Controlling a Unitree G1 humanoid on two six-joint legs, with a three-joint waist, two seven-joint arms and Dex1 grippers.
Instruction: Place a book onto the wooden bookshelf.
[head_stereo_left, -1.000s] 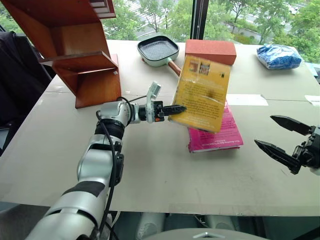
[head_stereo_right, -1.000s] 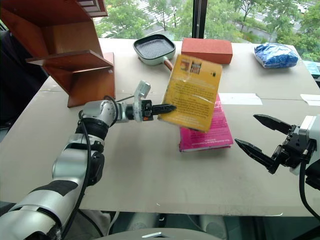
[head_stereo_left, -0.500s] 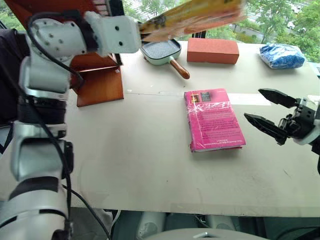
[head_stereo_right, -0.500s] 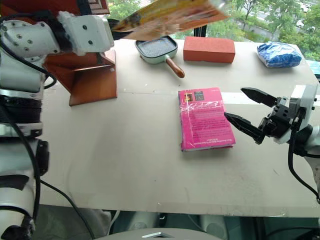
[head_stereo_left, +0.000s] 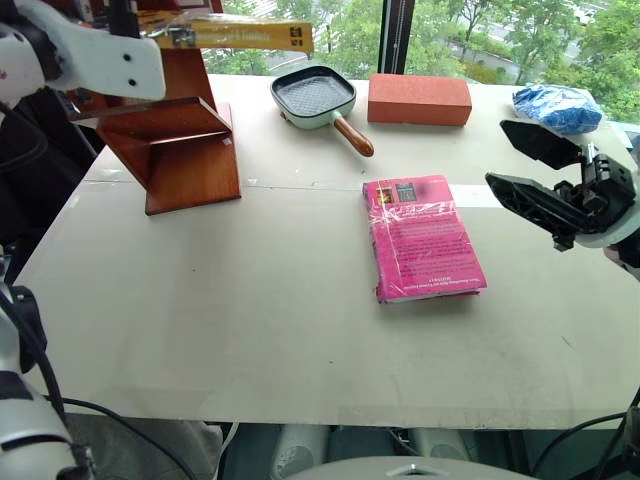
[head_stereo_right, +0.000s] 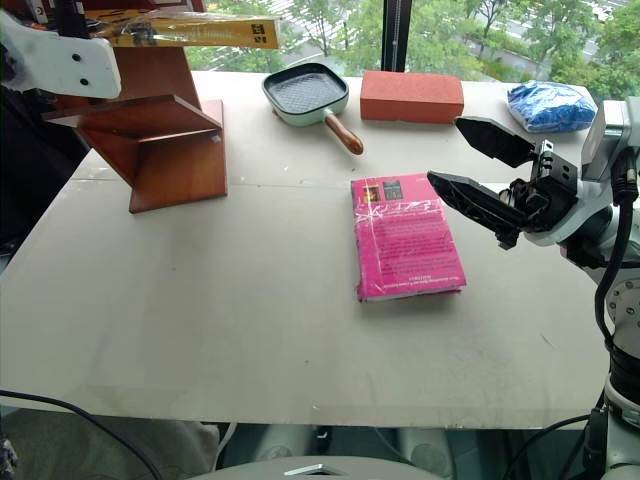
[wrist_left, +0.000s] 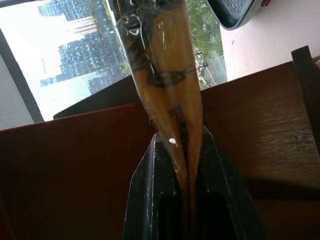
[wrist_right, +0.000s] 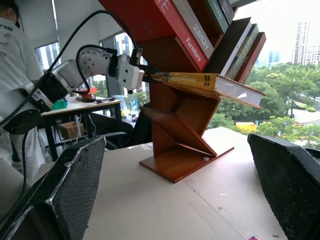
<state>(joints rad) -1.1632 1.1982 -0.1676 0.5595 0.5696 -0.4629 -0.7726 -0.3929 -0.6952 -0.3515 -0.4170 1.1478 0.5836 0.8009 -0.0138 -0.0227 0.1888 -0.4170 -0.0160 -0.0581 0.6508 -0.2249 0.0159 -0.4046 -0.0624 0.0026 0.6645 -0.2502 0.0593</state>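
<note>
Head eyes look down over the table (head_stereo_left: 250, 330); both wrist views share the wooden bookshelf (wrist_right: 185, 125)

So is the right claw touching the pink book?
Apart. In the right eye view the open right claw hangs above the table beside the pink book, with clear space between them.

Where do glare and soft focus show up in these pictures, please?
Left wrist view: the sky behind the book is blown out, and its plastic wrap shows bright glints. Right wrist view: the right tool's fingers are near and out of focus, while the wooden bookshelf stays sharp.
</note>
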